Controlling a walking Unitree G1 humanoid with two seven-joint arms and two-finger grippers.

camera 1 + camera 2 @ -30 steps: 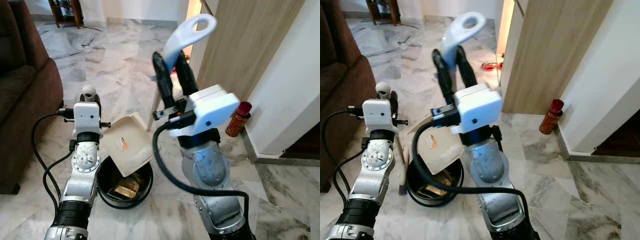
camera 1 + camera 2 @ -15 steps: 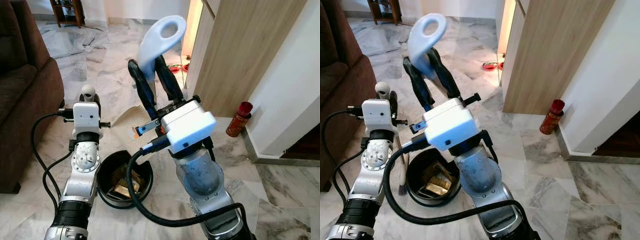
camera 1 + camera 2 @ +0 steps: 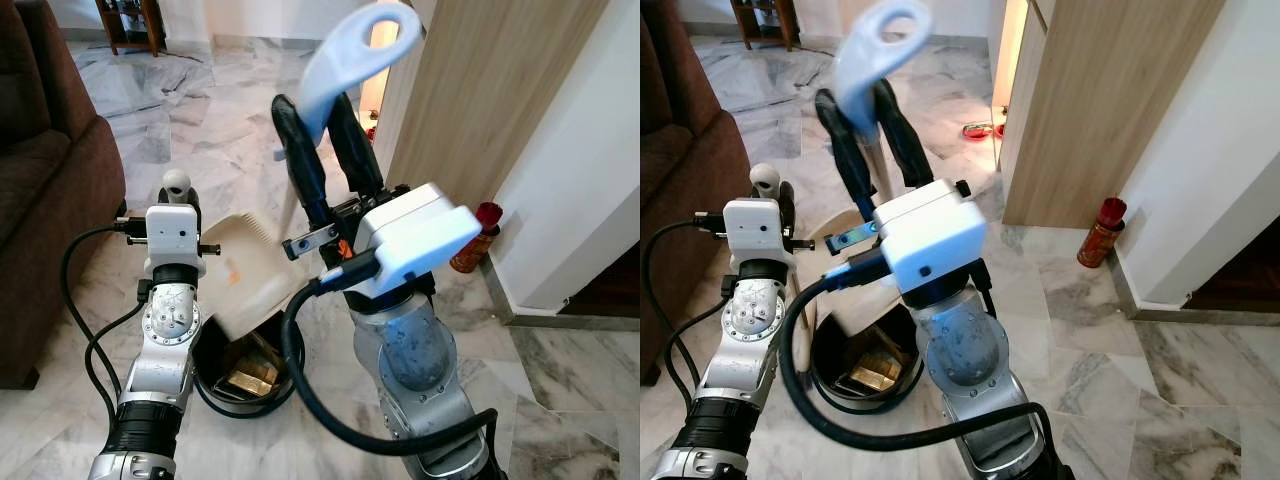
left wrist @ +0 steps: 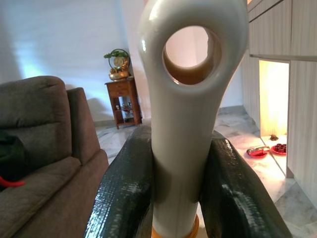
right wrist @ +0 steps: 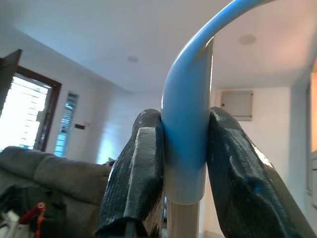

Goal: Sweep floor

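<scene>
Right tool (image 3: 325,140) pinching looped blue handle (image 3: 355,50)

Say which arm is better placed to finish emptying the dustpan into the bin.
Right. The right tool grips the dustpan handle, and the dustpan hangs tilted over the bin. The left tool holds the brush handle beside the bin.

Home living room, brown sofa (image 3: 45,170) on marble floor (image 3: 215,110), wooden side table (image 4: 124,101) with ornament, wood-panelled cabinet (image 3: 480,90), white walls
</scene>
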